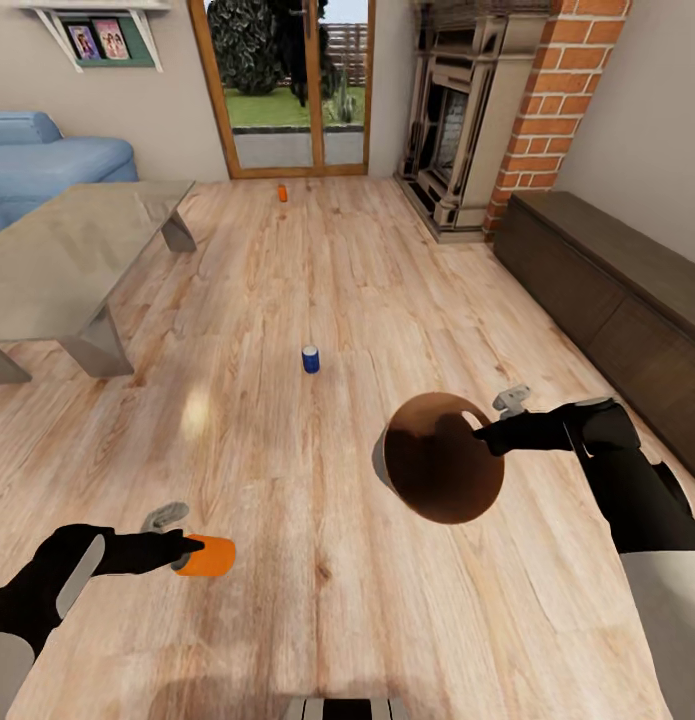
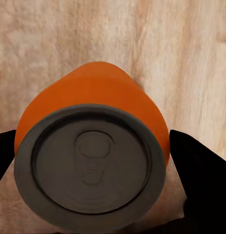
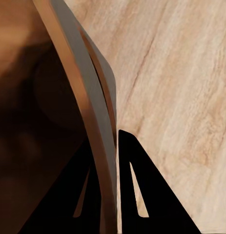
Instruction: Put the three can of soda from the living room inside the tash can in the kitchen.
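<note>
My left gripper [image 1: 187, 553] is shut on an orange soda can [image 1: 207, 556], held on its side low over the plank floor. In the left wrist view the can's grey top [image 2: 91, 165] faces the camera between two black fingers [image 2: 203, 170]. My right gripper [image 1: 479, 430] is shut on the rim of the trash can [image 1: 442, 460], a round bucket tilted so its brown inside faces me. The right wrist view shows the rim [image 3: 88, 117] pinched between the fingers [image 3: 142, 190]. A blue can [image 1: 310, 359] stands on the floor ahead. A second orange can [image 1: 282, 193] stands near the glass doors.
A glass-topped low table [image 1: 67, 250] stands at the left, with a blue sofa [image 1: 47, 160] behind it. A brick fireplace [image 1: 507, 110] and a long dark cabinet [image 1: 607, 280] line the right side. Wood-framed glass doors [image 1: 287, 90] are at the far end.
</note>
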Controlling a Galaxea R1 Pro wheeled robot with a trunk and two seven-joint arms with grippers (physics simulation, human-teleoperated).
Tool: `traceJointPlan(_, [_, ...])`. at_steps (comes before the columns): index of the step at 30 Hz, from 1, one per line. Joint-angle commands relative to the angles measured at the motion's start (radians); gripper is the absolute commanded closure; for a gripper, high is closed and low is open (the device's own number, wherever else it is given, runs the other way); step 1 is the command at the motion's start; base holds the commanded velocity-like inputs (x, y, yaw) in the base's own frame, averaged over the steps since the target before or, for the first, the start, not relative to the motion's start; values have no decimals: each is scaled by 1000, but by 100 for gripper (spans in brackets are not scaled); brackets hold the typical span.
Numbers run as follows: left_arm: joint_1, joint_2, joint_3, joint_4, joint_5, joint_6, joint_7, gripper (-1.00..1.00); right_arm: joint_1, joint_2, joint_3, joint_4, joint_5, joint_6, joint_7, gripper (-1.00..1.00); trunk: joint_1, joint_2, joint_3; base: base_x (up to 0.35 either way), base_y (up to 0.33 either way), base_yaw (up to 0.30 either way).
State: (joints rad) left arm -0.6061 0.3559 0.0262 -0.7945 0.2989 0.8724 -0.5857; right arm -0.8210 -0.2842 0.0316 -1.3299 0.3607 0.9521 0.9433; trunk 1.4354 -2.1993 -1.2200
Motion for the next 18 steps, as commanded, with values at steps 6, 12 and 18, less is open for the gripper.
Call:
traceJointPlan(6, [-13, 1, 1, -61, -3, 67, -5, 100, 36, -4, -42, 34, -16, -106, 104, 100, -23, 42, 19, 0, 0, 0])
traceJointPlan(12, [-14, 1, 1, -69, -3, 72, -7, 100, 65, -28, -70, 38, -15, -171, 193, 100, -46, 84, 38, 0, 0, 0])
traceJointPlan(18, [-15, 1, 0, -79, -3, 75, -41, 100, 101, -47, -78, 53, -10, -241, 251, 100, -69, 126, 57, 0, 0, 0])
